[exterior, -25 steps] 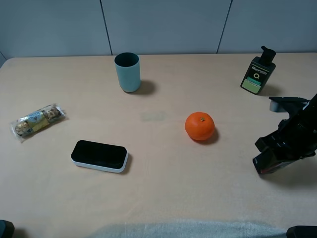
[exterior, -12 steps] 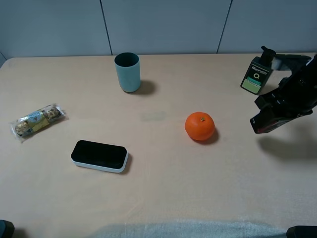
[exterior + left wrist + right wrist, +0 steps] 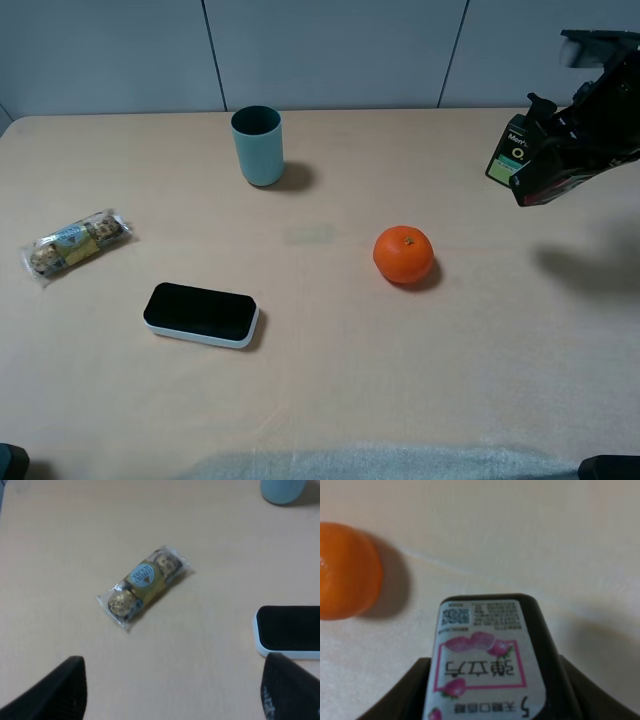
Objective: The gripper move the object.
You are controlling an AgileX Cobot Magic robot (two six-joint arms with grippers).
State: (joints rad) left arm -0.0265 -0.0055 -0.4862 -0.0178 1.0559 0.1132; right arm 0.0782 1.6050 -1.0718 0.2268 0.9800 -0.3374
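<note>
Right pincer clamped on small black box, held high above counter beside pump bottle. Carry level, pass clear of bottle and orange, lower onto bare counter, release only after flat contact.

From my end this reads as a lab test bench: a bare pale-beige tabletop against plain grey wall panels, with unrelated things set well apart: a teal plastic cup, a round orange fruit, a clear packet of gold-wrapped chocolates, and a flat black-and-white case.
</note>
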